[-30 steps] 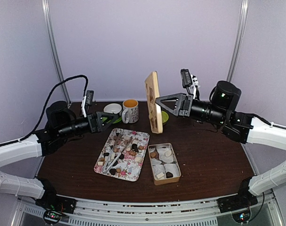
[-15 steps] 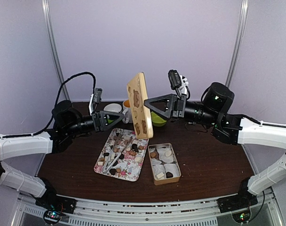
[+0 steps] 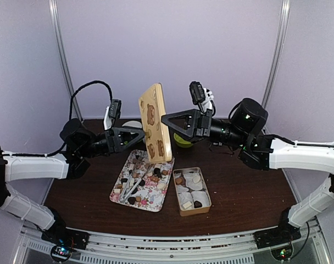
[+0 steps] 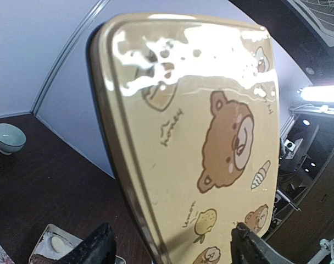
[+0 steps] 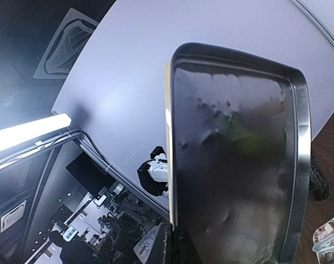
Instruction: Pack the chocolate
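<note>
Arm pose: both arms are raised off the surface and reach inward, meeting above the floral tray.

The right pincer is clamped together on one edge of the tin lid. It holds the lid upright over the tray's far end. Seen from the right wrist, the lid's bare metal inside faces the camera, pinched at its left edge.

The left pincer stands level at the lid's other face, fingers well apart. The bear-printed side fills its wrist view. Whether either finger touches the lid cannot be told from these angles.

Containers: the tray lies flat and carries metal tongs amid loose pieces. Just right of the tray sits the open tin base, lined with white paper cups. Several cups hold a piece each. A green bowl stands beyond the tray, partly behind the right pincer.

Task item: the chocolate pieces are small, in dark brown, light brown and cream-white. Most are scattered on the tray. A smaller number lie in the tin base beside it.
</note>
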Robot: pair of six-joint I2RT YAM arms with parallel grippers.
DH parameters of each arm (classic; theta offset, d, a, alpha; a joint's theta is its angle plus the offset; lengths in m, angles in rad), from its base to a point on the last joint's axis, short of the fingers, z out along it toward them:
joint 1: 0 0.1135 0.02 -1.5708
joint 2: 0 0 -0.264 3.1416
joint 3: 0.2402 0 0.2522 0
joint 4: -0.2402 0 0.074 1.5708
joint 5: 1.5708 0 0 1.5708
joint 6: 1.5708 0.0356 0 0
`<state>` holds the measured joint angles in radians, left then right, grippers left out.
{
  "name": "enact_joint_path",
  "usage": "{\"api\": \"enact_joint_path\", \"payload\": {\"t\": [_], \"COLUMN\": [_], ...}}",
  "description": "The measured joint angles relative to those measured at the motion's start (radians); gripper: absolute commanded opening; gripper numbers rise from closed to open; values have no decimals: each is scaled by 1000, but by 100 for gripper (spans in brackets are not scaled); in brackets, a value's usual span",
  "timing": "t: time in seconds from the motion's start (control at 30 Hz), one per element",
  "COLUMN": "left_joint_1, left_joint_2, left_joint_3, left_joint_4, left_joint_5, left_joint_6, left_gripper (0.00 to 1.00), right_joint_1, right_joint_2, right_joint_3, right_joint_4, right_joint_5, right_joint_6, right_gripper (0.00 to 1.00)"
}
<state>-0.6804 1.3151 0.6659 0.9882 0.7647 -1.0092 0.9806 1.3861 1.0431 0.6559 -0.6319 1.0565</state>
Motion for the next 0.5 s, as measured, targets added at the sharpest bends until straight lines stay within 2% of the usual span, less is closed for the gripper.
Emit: {"api": "enact_joint_path", "payload": {"t": [0.13, 0.33, 0.5], "left_joint_1": [-6, -8, -3], "left_joint_2": [20, 26, 24], "left_joint_3": [0, 0, -2], "left_joint_4": [7, 8, 45], "left_joint_5": [10, 16, 22], "left_joint_6": [-11, -23, -37], "left_gripper": [58, 25, 16], "right_joint_1": [0, 0, -22], "right_joint_2": [24, 40, -2], "right_joint_3": [1, -1, -31], "right_joint_4": [56, 71, 76], "right_joint_5": [-2, 0, 12], "right_joint_6": [28, 42, 22], "right_gripper": [0, 0, 8]}}
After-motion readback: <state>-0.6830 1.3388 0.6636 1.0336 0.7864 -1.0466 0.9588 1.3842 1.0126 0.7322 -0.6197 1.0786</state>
